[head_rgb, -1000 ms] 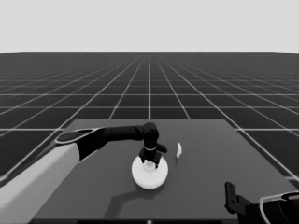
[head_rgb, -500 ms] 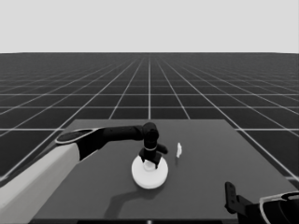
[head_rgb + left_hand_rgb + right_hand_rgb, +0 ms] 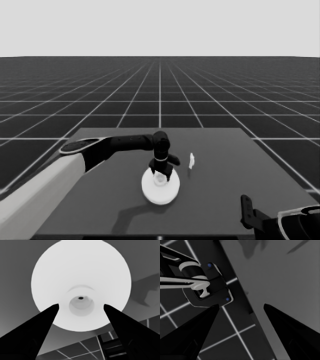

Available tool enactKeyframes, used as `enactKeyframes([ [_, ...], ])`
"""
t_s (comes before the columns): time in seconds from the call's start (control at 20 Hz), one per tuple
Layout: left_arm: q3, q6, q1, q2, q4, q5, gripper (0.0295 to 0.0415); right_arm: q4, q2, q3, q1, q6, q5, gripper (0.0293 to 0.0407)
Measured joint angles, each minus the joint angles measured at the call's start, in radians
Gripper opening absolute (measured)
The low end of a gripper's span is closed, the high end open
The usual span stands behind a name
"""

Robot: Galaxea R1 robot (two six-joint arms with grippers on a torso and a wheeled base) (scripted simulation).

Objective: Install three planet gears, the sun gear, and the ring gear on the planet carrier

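Looking down the head view, I've got the left claw (image 3: 160,176) hanging point-down over the middle of the larger round part (image 3: 160,186), a flat white disc w/ a raised hub, which sits near the centre of the dark tabletop (image 3: 225,200), a bit toward the near edge. In the left wrist view its fingers (image 3: 45,322) are spread, one tip each side of the hub (image 3: 81,305) w/ disc surface showing between tip and hub, so nothing is pinched. My read: the claw sits centred like that bc the hub is the only grippable feature on a flat disc, and coming straight down keeps the disc level.

Disc lies flat, hub and small centre hole (image 3: 80,298) facing up, axis vertical; being round, it has no long axis to speak of. No small gears or smaller round part visible anywhere. I judge they're likely underneath the disc, so the stack looks close to done, but can't confirm.

Thin white piece (image 3: 191,160) stands just right of the left claw, apart from the disc.

Right claw (image 3: 248,214) is parked at the near right corner, fingers (image 3: 197,330) spread, holding nothing; dark machinery w/ blue lights (image 3: 207,287) shows past the table edge.
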Motion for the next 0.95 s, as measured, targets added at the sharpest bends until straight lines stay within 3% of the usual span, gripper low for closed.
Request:
enactKeyframes([
  [0.15, 0.000, 0.000, 0.000, 0.000, 0.000, 0.000, 0.0385, 0.000, 0.000, 0.000, 0.000, 0.000, 0.000, 0.0385],
  [0.25, 0.106, -0.411, -0.199, -0.027, -0.198, 0.041, 0.0386, 0.000, 0.000, 0.000, 0.000, 0.000, 0.000, 0.0385],
  [0.35, 0.094, -0.523, -0.288, -0.022, -0.274, 0.046, 0.0385, 0.000, 0.000, 0.000, 0.000, 0.000, 0.000, 0.0385],
  [0.65, 0.077, -0.572, -0.328, -0.016, -0.312, 0.052, 0.0385, 0.000, 0.000, 0.000, 0.000, 0.000, 0.000, 0.0385],
  [0.7, 0.510, -0.089, -0.360, -0.281, -0.160, -0.310, 0.0409, 0.489, 0.281, -0.172, 0.349, 0.475, -0.363, 0.0396],
  [0.75, 0.821, 0.402, -0.386, -0.683, -0.068, -0.533, 0.0411, 0.758, 0.560, -0.513, 0.616, 0.679, -0.376, 0.0392],
  [0.85, 1.109, 0.936, -0.412, -1.109, 0.018, -0.739, 0.0393, 0.798, 0.805, -1.030, 0.666, 0.683, -0.424, 0.0386],
  [0.95, 1.211, 1.121, -0.421, -1.247, 0.048, -0.811, 0.0386, 0.794, 0.917, -1.274, 0.664, 0.650, -0.449, 0.0385],
])
